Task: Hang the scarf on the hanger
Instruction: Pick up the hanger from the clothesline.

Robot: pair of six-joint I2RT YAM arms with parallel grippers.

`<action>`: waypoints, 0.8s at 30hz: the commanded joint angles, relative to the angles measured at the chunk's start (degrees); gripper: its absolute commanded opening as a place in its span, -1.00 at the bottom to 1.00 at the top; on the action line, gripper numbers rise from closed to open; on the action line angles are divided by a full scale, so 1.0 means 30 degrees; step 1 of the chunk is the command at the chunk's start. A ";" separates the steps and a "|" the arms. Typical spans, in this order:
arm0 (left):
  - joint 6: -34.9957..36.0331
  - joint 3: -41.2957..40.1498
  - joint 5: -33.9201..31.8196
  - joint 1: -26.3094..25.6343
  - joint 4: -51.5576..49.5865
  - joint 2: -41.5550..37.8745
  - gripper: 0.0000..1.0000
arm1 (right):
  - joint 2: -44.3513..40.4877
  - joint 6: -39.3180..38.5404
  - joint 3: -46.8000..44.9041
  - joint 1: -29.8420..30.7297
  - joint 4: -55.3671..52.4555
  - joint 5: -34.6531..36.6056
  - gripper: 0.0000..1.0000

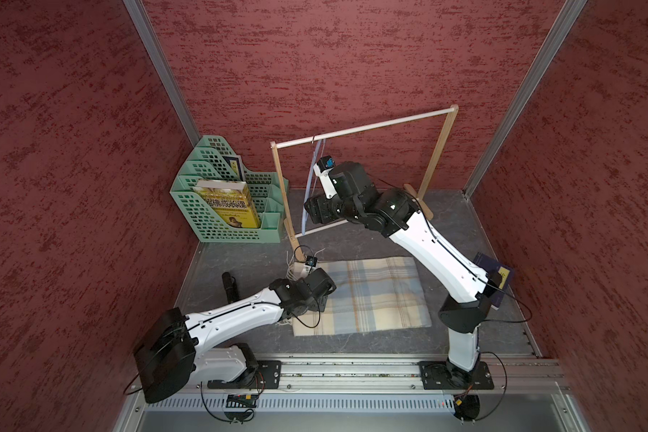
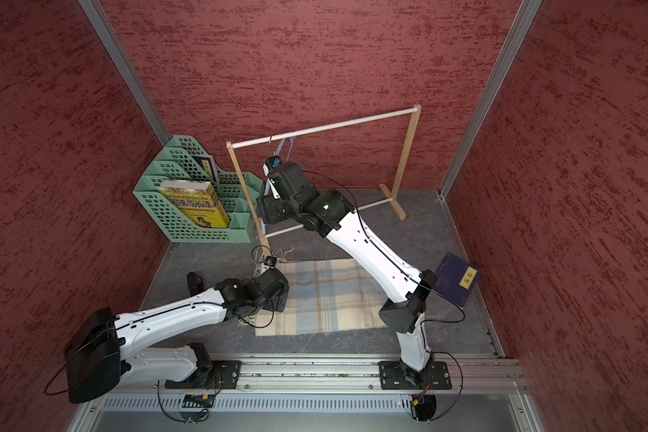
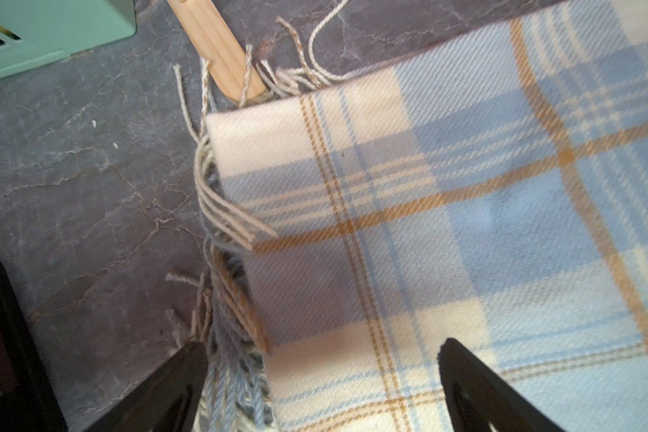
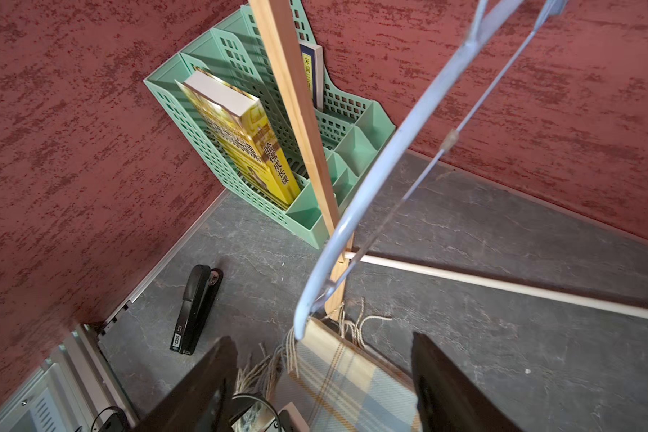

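Top views, progress: nothing hung yet; scarf (image 1: 367, 295) lies flat mid-table, hanger (image 1: 309, 187) bare on wooden rack (image 1: 363, 129), at the scarf's 11 o'clock.
Left gripper (image 3: 318, 348): jaws wide apart over the scarf's fringed edge, holding nothing.
Right gripper (image 4: 324, 340): jaws apart near the hanger, not clamped.
Remaining: lift, drape over bar.
Green organizer (image 1: 221, 224), 10 o'clock: yellow book (image 1: 227, 204) in front slot, dark book (image 1: 236, 166) in rear slot.

Green file rack (image 1: 210, 229) holds yellow book (image 1: 228, 204); stapler (image 1: 229, 288) nearby.
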 commanded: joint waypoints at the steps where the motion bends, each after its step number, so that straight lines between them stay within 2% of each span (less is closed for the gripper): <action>1: -0.0346 -0.0122 0.0028 -0.0039 0.0603 0.0175 1.00 | 0.0779 0.0722 0.0530 0.0237 -0.0073 -0.0177 0.53; 10: -0.0279 -0.0617 -0.0171 -0.0030 0.0937 0.0325 0.99 | 0.2104 0.1809 0.0007 0.0392 -0.0245 0.1594 0.52; 24: -0.0452 -0.1025 -0.0224 0.0000 0.1153 -0.0087 1.00 | 0.0384 0.2156 -0.2642 0.1459 -0.0153 0.4578 0.37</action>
